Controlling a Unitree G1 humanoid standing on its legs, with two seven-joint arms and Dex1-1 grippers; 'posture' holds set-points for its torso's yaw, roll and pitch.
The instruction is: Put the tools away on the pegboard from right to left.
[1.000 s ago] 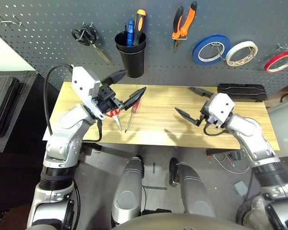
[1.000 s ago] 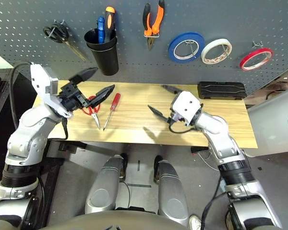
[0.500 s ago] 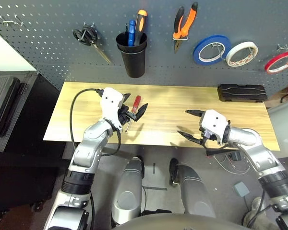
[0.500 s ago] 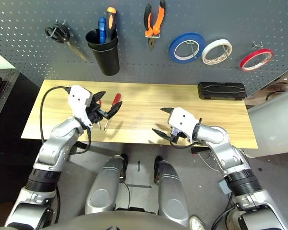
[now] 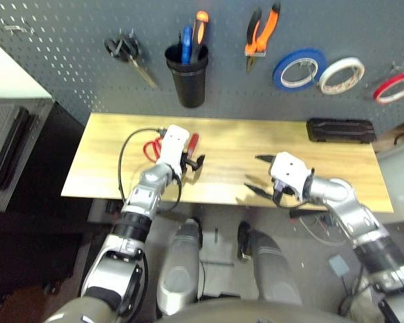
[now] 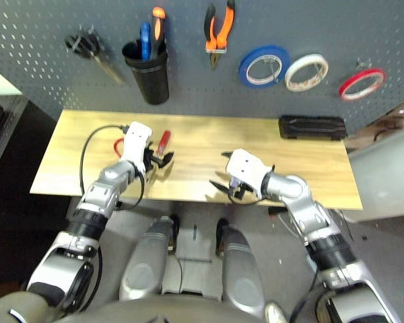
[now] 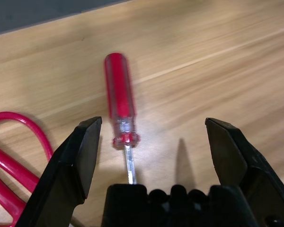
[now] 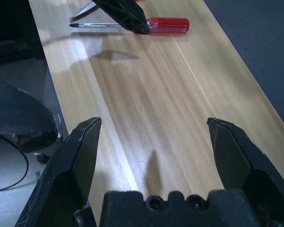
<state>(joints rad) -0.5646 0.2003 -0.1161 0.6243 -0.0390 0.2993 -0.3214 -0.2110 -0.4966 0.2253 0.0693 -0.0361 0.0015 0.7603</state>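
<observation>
- Left gripper (image 7: 151, 142) is hovering low over the table (image 5: 242, 145), fingers spread wide and holding nothing; the red-handled screwdriver (image 7: 119, 106) is lying between them, the red-handled scissors (image 7: 16, 161) just beside it.
- Right gripper (image 5: 260, 174) is hanging near the table's front edge, jaws likewise apart and empty; bare wood is stretching ahead of it.
- Further back, a black case (image 5: 340, 130) is lying by the rear edge.
- Beyond, the pegboard (image 5: 67, 60) is carrying the orange-and-black-handled pliers (image 5: 262, 33), the white tape roll (image 5: 341, 75), a black cup holder (image 5: 189, 81) and black-handled scissors (image 5: 126, 52).
</observation>
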